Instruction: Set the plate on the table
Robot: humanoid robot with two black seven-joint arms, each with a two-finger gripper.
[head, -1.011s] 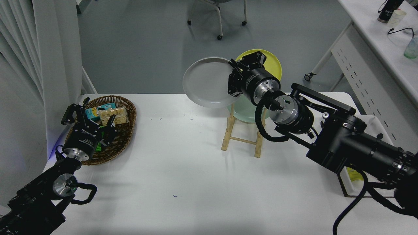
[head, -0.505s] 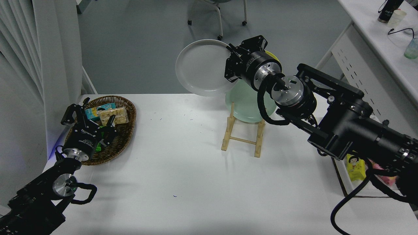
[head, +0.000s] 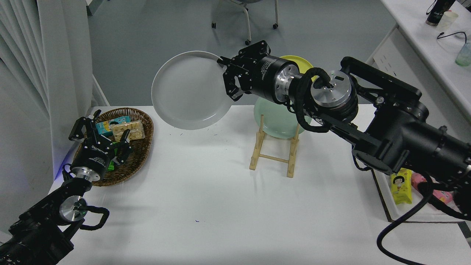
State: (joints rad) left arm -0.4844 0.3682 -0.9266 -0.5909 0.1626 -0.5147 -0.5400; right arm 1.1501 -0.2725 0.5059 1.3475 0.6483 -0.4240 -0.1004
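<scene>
My right gripper is shut on the right rim of the light grey plate and holds it in the air, tilted toward the camera, over the far edge of the white table. The plate hangs left of the wooden rack. A mint green plate stands in that rack, with a yellow plate behind it, partly hidden by my arm. My left gripper is open and parked at the lower left, over the wicker basket.
The wicker basket at the left holds snack packets. A tray at the right edge holds a yellow packet and a pink one. A white side desk stands at the far right. A chair is on the floor beyond.
My right gripper has lifted the grey plate off the rack and carried it left, away from the mint green and yellow plates. The left arm has not moved.
</scene>
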